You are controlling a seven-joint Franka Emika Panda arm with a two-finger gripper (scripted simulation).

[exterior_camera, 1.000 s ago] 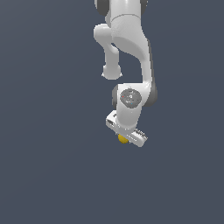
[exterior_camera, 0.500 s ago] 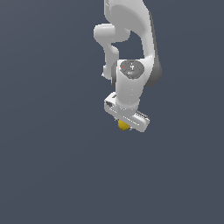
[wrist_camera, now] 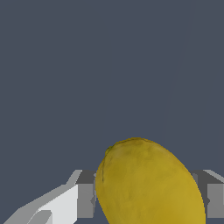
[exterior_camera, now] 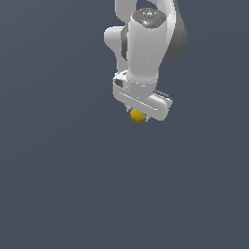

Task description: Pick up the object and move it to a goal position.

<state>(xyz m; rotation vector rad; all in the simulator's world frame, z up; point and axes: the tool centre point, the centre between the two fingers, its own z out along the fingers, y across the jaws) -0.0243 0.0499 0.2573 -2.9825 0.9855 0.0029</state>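
A: Where is the object [exterior_camera: 137,115] right now?

B: Tucked directly under the white gripper [exterior_camera: 138,115], at the tip of the arm [exterior_camera: 146,44]. In the exterior view only a small yellow-ochre bulge shows below the gripper's wide body, toward that view's left end of it.

A: And the gripper, is it apart or together?

B: It is clamped on the object. The wrist view shows it best: the object [wrist_camera: 148,183] sits between the two fingers [wrist_camera: 85,199], with a grey pad pressed against each of its sides. It is a roundish, egg-shaped lump, lying tilted across the gap, one end poking out past the fingertips.

A: Does the object touch anything besides the fingers?

B: Nothing that I can see. Beyond it there is only the flat dark grey-blue ground [exterior_camera: 63,185], with no contact visible in either view.

A: How does the gripper sit on the arm?

B: It hangs below the last thick white link, pointing downward, its long body slanted slightly in the exterior view.
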